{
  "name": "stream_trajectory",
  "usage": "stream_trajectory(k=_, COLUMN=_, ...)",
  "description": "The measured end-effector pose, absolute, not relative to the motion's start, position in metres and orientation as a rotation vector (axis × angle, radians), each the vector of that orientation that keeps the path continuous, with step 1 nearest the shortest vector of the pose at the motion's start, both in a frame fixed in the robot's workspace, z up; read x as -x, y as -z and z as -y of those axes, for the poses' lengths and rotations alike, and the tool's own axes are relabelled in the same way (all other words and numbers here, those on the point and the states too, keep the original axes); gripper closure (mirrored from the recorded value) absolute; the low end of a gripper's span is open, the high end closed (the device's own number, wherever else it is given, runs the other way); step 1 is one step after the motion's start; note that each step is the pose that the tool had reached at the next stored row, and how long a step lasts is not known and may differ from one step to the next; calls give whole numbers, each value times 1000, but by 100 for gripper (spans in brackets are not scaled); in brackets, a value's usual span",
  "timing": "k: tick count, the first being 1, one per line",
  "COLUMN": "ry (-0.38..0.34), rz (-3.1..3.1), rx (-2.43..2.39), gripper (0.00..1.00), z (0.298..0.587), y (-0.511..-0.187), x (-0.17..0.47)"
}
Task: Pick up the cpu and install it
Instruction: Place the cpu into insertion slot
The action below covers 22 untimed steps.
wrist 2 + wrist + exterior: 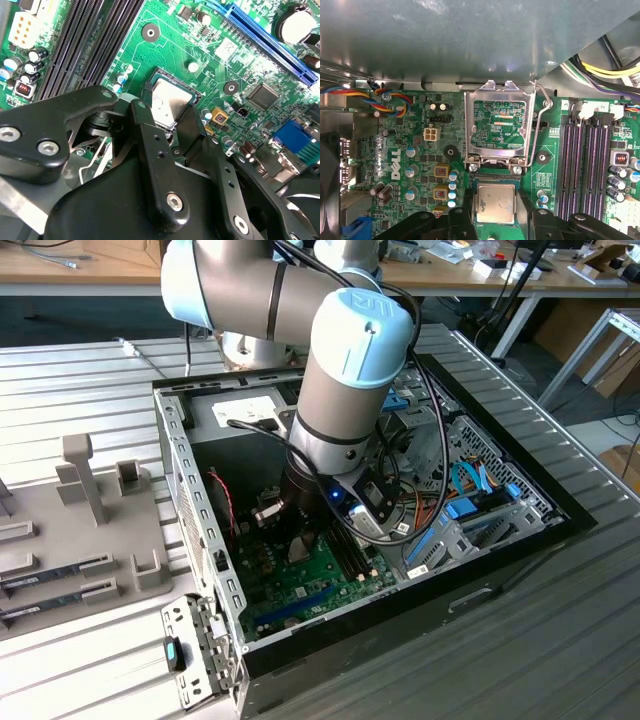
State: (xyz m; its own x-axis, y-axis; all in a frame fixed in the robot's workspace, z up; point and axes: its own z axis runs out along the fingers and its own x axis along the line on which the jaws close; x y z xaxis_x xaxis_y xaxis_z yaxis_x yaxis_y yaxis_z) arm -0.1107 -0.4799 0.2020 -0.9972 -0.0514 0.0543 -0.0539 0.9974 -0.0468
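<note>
The cpu [495, 202], a small square chip with a silver top, lies level at the black socket [495, 178] on the green motherboard [420, 145]. My gripper [495, 212] is shut on the cpu, with one black finger [469, 207] against each of two opposite edges. The second wrist view shows the same cpu [169, 102] between the fingers [145, 120], its far corner inside the socket rim. I cannot tell whether it is fully seated. The socket's metal lid [496, 125] is hinged open, with its wire lever [540, 125] raised. In the exterior view the arm [345, 390] reaches down into the computer case [200, 540].
Black memory slots [585, 165] run beside the socket, and a long blue slot [270, 42] lies further off. Coloured cables [460, 500] and a drive cage fill the case's side toward the exterior view's right. A grey fixture tray [80, 510] sits at the exterior view's left.
</note>
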Motion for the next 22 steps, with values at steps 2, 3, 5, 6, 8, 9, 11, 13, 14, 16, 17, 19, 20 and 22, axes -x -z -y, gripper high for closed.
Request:
stream_trajectory(k=2, ry=-74, rz=3087, rx=-81, gripper=54, z=480, y=-202, x=111)
stream_trajectory(k=3, ry=-74, rz=3087, rx=-81, gripper=54, z=480, y=-202, x=111)
stream_trajectory(k=5, ry=-74, rz=3087, rx=-82, gripper=54, z=480, y=-202, x=111)
stream_trajectory(k=6, ry=-75, rz=3087, rx=-82, gripper=55, z=480, y=-202, x=111)
stream_trajectory(k=8, ry=-74, rz=3087, rx=-82, gripper=60, z=480, y=-202, x=111)
stream_trajectory(k=9, ry=-74, rz=3087, rx=-81, gripper=60, z=480, y=-202, x=111)
stream_trajectory(k=11, ry=-74, rz=3087, rx=-81, gripper=60, z=480, y=-202, x=111)
stream_trajectory(k=13, ry=-74, rz=3087, rx=-81, gripper=60, z=480, y=-202, x=111)
stream_trajectory(k=14, ry=-74, rz=3087, rx=-81, gripper=60, z=480, y=-202, x=111)
stream_trajectory(k=16, ry=-74, rz=3087, rx=-81, gripper=60, z=480, y=-202, x=111)
stream_trajectory(k=17, ry=-74, rz=3087, rx=-81, gripper=60, z=480, y=-202, x=111)
stream_trajectory(k=19, ry=-74, rz=3087, rx=-82, gripper=60, z=480, y=-202, x=111)
stream_trajectory(k=20, ry=-74, rz=3087, rx=-81, gripper=60, z=480, y=-202, x=111)
stream_trajectory(k=22, ry=-74, rz=3087, rx=-81, gripper=60, z=480, y=-202, x=111)
